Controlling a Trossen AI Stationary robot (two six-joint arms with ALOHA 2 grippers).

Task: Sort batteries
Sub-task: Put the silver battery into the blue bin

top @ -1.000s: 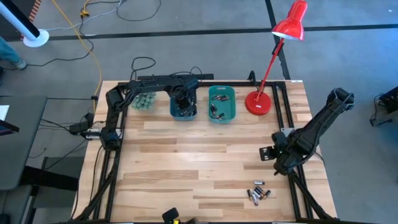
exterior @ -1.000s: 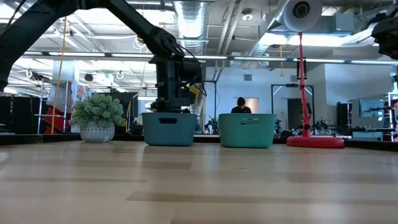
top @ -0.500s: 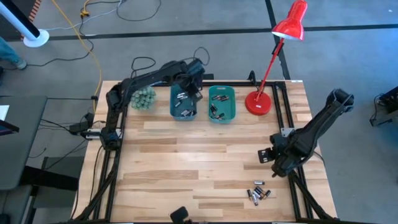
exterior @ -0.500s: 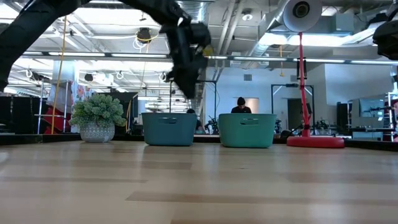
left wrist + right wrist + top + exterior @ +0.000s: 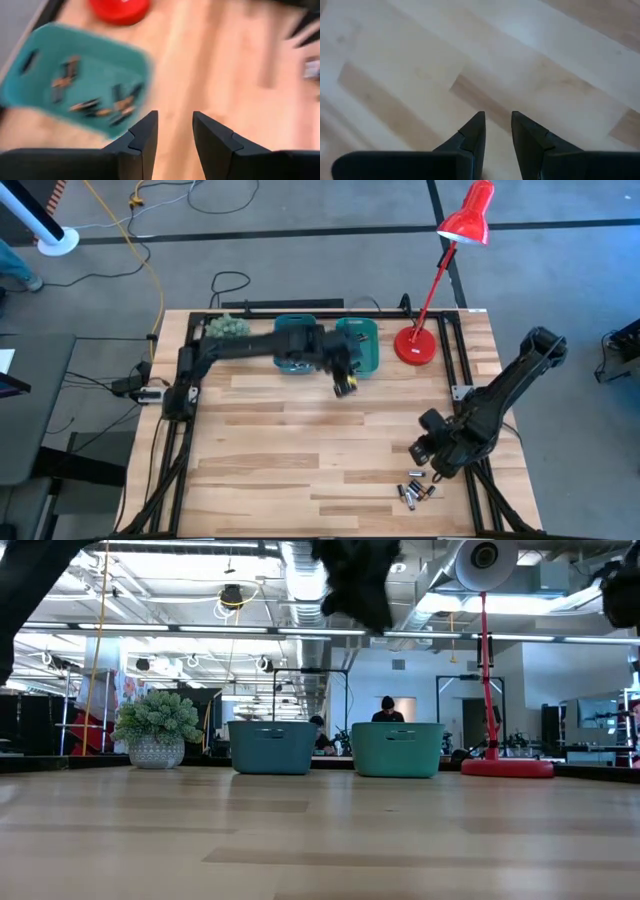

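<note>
Upper centre of the overhead frame: the dark left gripper (image 5: 345, 383), fingers slightly parted and empty, hangs just in front of two teal plastic bins (image 5: 372, 360) holding sorted cells. Lower right, the right gripper (image 5: 420, 452), also parted and empty, hovers near the loose small cylindrical batteries (image 5: 416, 490). Next, probably, a descent and a pinch.

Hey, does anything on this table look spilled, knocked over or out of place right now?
Nothing is tipped or spilled. The only stray items are a few small cylindrical batteries loose on the wooden table by the right gripper, outside the two teal plastic bins, which stand upright.
</note>
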